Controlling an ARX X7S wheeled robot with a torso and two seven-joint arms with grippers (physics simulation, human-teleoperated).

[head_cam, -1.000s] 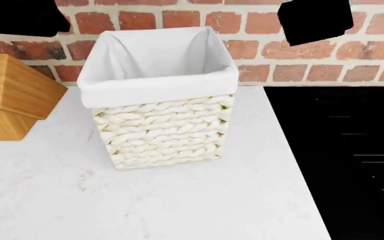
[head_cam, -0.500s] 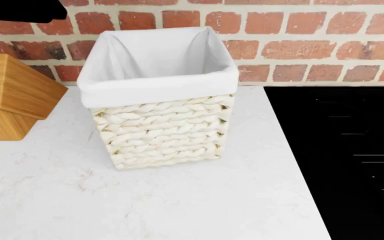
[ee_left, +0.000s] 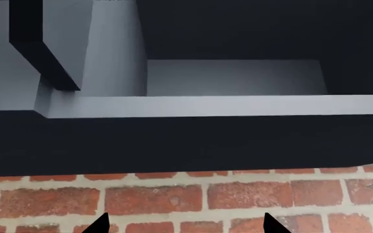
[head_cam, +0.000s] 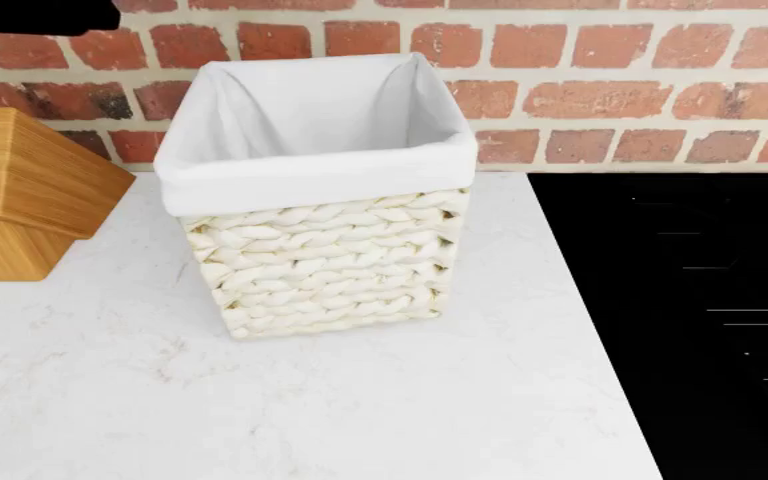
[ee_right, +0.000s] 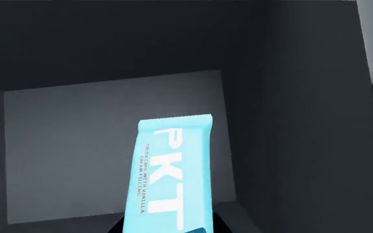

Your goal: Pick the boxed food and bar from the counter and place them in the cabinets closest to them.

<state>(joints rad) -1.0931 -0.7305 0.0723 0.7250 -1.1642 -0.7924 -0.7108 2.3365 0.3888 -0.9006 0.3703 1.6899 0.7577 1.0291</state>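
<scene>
A light blue bar (ee_right: 170, 179) with white "PKT" lettering stands up out of my right gripper (ee_right: 171, 228), which is shut on its lower end. The bar is inside a dark cabinet (ee_right: 70, 145), in front of its grey back wall. My left gripper (ee_left: 185, 227) is open with nothing between its black fingertips (ee_left: 99, 225). It faces the brick wall just under another open cabinet (ee_left: 232, 77). The boxed food is out of view. Only a black piece of my left arm (head_cam: 31, 15) shows in the head view, above the white counter (head_cam: 357, 400).
A woven basket (head_cam: 324, 260) with a white liner stands in the middle of the counter against the brick wall (head_cam: 598, 50). To its left is a wooden knife block (head_cam: 24, 190), and to its right the black stovetop (head_cam: 704, 300).
The right arm has risen out of the head view's top right corner. The left arm has moved up too, leaving only a sliver at the top left.
</scene>
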